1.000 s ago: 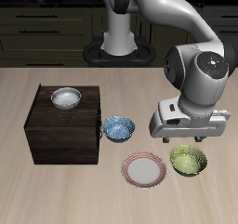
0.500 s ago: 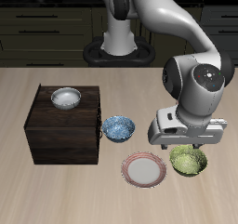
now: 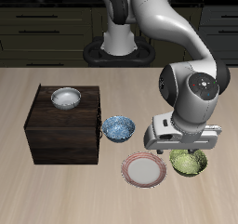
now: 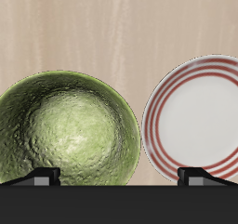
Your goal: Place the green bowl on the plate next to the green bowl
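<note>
The green bowl sat on the table, upright, with its mottled inside open to the wrist camera. The gripper hung directly above it; in the exterior view its body covered the bowl's back rim. In the wrist view the two dark fingertips stood wide apart, one over the inside of the bowl, the other over the rim of the plate, so the jaws were spread and held nothing. Whether a fingertip touched the bowl could not be told.

The plate, with its reddish-pink rim, lay just beside the bowl, a narrow strip of table between them. Farther back sat a blue patterned bowl, next to a dark wooden box that carried a white bowl on top.
</note>
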Available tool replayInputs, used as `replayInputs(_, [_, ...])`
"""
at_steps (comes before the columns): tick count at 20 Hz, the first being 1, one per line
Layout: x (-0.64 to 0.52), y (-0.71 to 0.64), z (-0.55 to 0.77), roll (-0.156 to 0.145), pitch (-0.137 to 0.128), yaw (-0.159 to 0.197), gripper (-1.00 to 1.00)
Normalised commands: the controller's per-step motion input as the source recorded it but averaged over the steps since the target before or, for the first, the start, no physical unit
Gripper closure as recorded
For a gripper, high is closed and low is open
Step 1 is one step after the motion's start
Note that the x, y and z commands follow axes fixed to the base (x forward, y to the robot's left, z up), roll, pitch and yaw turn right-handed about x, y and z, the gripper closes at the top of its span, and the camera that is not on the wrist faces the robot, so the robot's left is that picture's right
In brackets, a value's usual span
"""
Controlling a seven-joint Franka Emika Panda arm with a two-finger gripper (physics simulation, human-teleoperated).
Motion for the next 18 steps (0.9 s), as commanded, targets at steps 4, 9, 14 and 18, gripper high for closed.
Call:
replayInputs(4, [-0.01, -0.07, -0.10, -0.005, -0.013, 0.005, -1.00])
replayInputs(9, [0.04, -0.13, -0.24, -0.027, 0.030, 0.022, -1.00])
replayInputs(14, [-0.05, 0.08, -0.29, 0.069, 0.032, -0.004, 1.00])
replayInputs(18, [-0.04, 0.02, -0.18, 0.029, 0.018, -0.006, 1.00])
